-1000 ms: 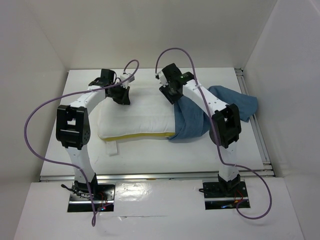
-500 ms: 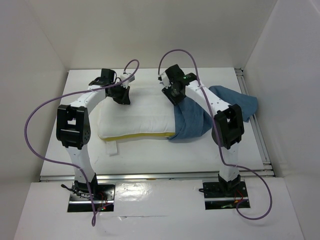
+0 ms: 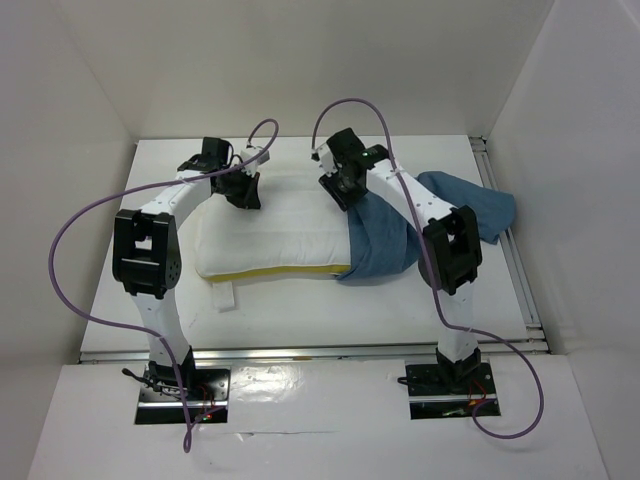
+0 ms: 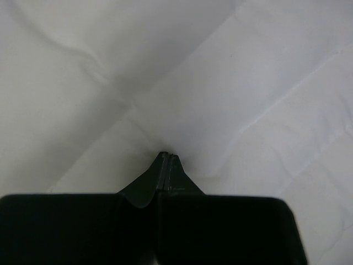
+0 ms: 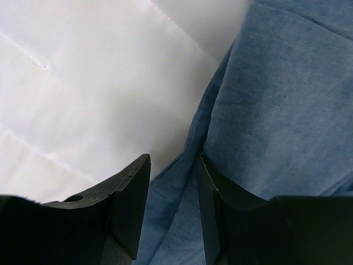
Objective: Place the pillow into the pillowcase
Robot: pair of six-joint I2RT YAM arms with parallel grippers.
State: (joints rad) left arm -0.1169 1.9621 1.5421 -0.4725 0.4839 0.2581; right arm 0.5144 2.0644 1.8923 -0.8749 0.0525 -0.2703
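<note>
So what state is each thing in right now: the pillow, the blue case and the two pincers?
pillow: lying flat on the table, right end inside the pillowcase, the rest bare.
pillowcase: wrinkled, mouth over the pillow's right end, the rest bunched to the right.
left pincer: shut, tips against the pillow's white cloth.
right pincer: open, jaws astride a fold at the pillowcase's edge.

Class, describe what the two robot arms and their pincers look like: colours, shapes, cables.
Both the left arm and right arm have white links with chunky black joint housings on black base plates. A thin purple cable loops along each. The left pincer and right pincer are matte black and taper to wedges.
</note>
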